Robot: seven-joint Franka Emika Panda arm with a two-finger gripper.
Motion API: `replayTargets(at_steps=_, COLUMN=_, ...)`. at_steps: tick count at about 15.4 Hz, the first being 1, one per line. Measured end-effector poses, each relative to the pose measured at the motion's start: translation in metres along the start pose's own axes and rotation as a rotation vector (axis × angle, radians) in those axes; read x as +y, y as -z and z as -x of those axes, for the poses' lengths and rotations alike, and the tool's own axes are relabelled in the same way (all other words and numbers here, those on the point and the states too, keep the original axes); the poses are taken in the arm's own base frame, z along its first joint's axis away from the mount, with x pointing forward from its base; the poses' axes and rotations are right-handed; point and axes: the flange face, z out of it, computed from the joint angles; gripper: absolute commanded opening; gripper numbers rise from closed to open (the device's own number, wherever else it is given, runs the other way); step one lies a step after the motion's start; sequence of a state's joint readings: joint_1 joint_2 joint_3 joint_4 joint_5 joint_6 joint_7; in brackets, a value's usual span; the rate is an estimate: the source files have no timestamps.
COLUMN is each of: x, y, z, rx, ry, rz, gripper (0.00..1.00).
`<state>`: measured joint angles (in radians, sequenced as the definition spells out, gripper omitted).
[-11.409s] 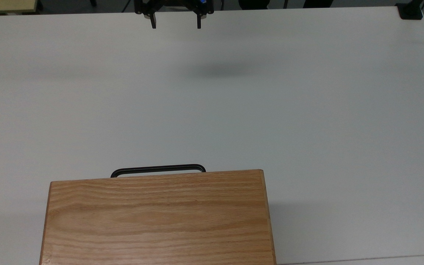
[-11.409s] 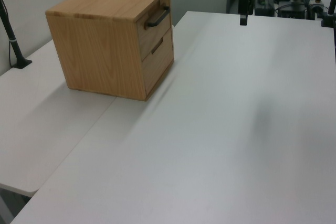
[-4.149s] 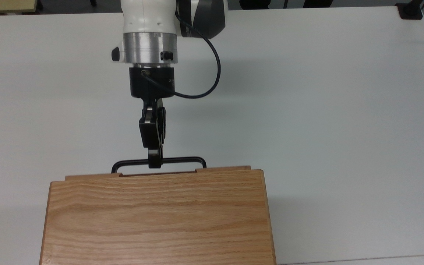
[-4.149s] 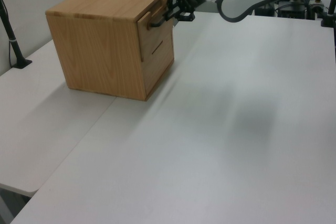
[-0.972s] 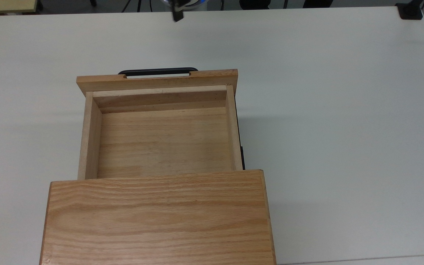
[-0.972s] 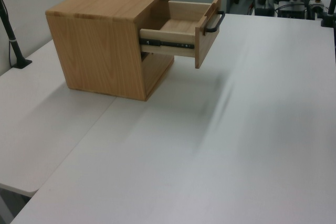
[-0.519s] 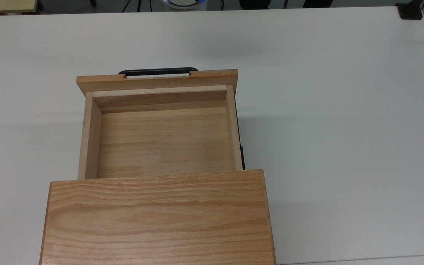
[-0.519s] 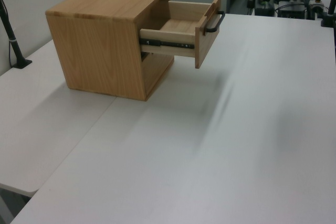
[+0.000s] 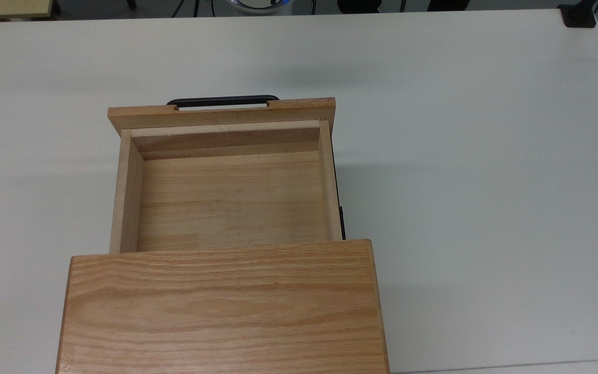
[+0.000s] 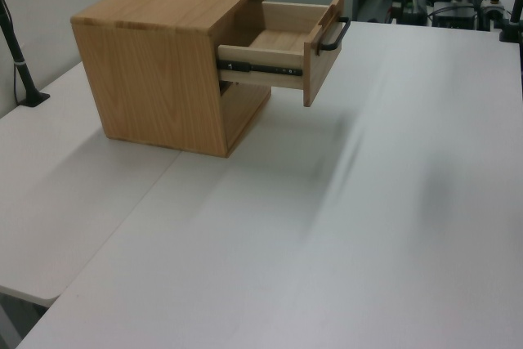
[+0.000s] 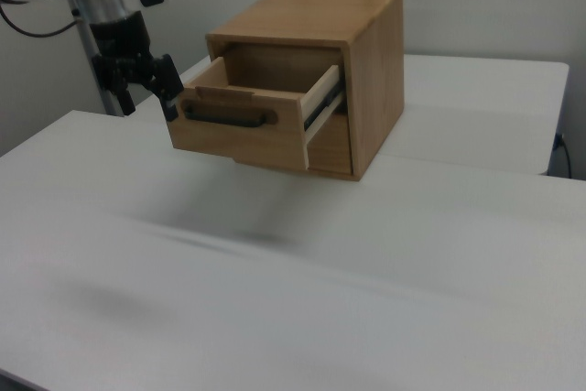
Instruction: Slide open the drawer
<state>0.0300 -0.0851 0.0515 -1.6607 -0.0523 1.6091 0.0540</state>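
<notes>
Looking down, we find the drawer [image 9: 229, 200] pulled far out of the oak cabinet [image 9: 221, 309], its tray bare; the tool [image 11: 168, 98] is open.

No legible text, labels, brands, numbers or signs found. Cabinet [image 9: 221, 306] wood bare, unmarked. Drawer [image 9: 226, 197] front and inside unmarked; handle [image 9: 222, 98] plain black. Table [image 9: 486, 156] plain white, unmarked.
</notes>
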Motion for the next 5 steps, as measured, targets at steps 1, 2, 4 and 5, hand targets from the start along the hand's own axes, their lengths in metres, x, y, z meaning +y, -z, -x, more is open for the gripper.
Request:
replayTargets(at_steps=1, x=-0.002, y=-0.004, z=-0.002, rx=-0.008, ry=0.013, rz=0.006, gripper=1.0)
replayTargets(at_steps=2, x=-0.002, y=-0.008, z=-0.004, rx=-0.015, ry=0.018, rz=0.011, gripper=1.0)
replayTargets(at_steps=4, x=-0.002, y=-0.014, z=-0.007, rx=-0.025, ry=0.023, rz=0.013, gripper=1.0)
replayTargets(at_steps=5, x=-0.002, y=-0.016, z=-0.008, rx=-0.029, ry=0.025, rz=0.013, gripper=1.0)
